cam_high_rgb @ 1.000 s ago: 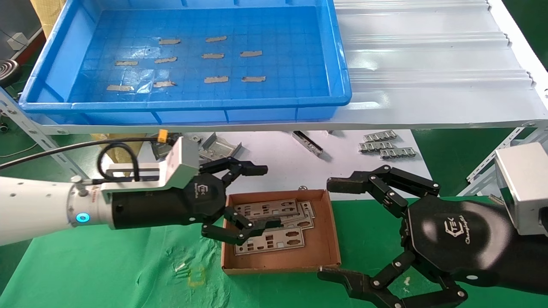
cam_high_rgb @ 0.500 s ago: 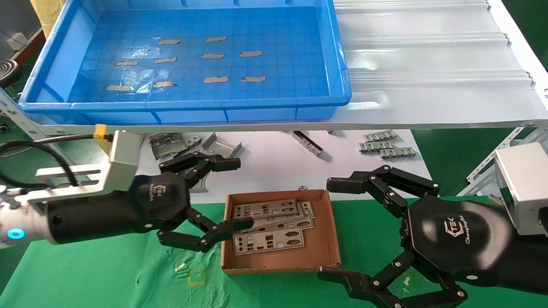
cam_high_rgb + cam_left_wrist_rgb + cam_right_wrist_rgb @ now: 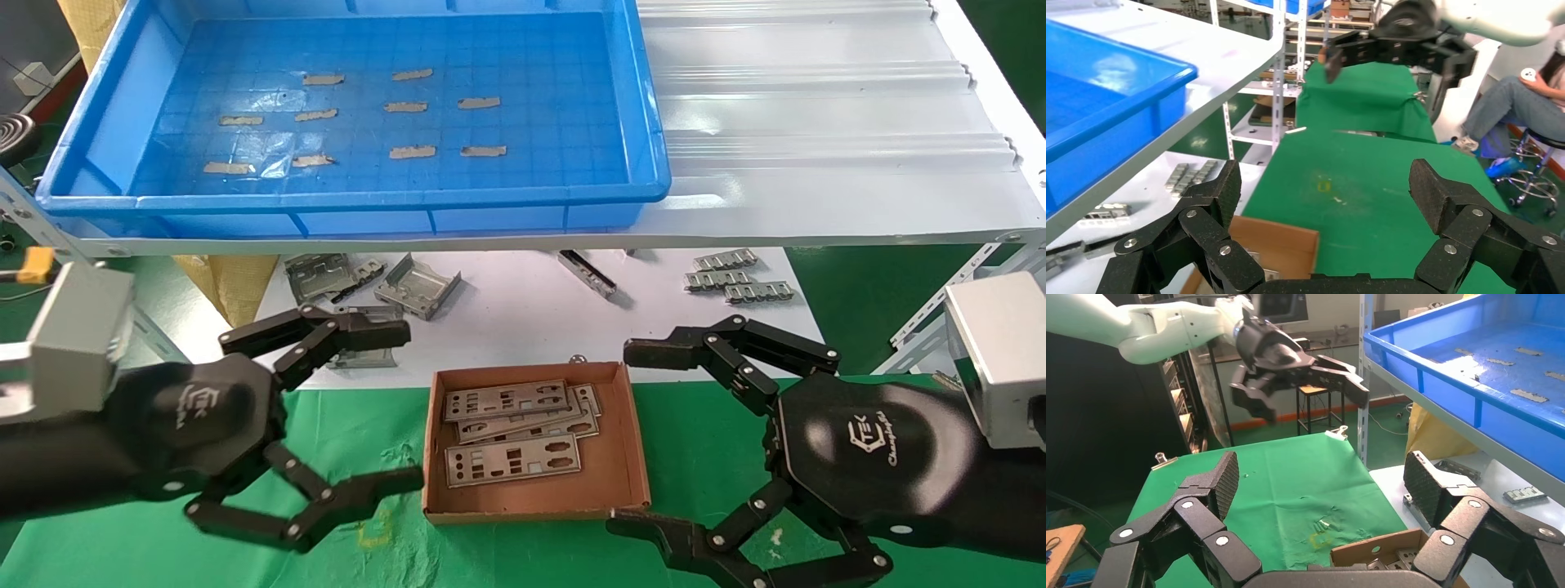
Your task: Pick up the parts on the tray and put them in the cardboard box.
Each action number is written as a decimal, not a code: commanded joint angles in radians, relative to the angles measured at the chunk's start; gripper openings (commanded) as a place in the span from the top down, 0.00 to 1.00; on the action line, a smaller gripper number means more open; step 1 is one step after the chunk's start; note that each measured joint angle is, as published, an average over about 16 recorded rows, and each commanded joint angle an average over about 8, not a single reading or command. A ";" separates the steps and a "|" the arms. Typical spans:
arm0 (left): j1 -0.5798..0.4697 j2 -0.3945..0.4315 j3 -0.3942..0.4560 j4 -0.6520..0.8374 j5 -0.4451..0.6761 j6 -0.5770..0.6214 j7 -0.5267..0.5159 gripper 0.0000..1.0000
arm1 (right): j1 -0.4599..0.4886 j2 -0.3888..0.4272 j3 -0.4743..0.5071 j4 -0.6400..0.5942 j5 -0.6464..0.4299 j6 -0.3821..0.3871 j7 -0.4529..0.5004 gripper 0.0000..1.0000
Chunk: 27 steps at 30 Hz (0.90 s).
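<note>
The blue tray [image 3: 106, 122] on the upper shelf holds only bits of brown tape; no parts lie in it. The cardboard box [image 3: 621, 457] sits on the green cloth with a fanned stack of flat silver parts [image 3: 511, 461] inside. My left gripper [image 3: 406, 407] hangs open and empty just left of the box, its lower fingertip close to the box's left wall. My right gripper [image 3: 625, 437] stands open and empty just right of the box. The left wrist view shows my left gripper [image 3: 1327, 190] open above a box corner [image 3: 1281, 245]. The right wrist view shows my right gripper [image 3: 1322, 481] open over the box rim [image 3: 1389, 545].
Bent metal brackets [image 3: 417, 286] and ribbed grey strips [image 3: 735, 278] lie on the white lower surface behind the box. A white corrugated sheet [image 3: 817, 122] covers the shelf right of the tray. A seated person [image 3: 1517, 104] is beyond the table's right side.
My left gripper has drawn back to the left, from over the box to beside it, staying open. The plates stay in the box. The right arm has not moved.
</note>
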 commanded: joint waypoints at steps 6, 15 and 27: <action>0.060 -0.072 -0.057 -0.120 -0.038 0.005 -0.060 0.00 | 0.000 0.000 0.000 0.000 0.000 0.000 0.000 0.00; 0.089 -0.105 -0.084 -0.178 -0.059 0.009 -0.082 0.00 | 0.000 0.000 0.000 0.000 0.000 0.000 0.000 0.00; 0.078 -0.093 -0.074 -0.154 -0.051 0.007 -0.075 0.00 | 0.000 0.000 0.000 0.000 0.000 0.000 0.000 0.00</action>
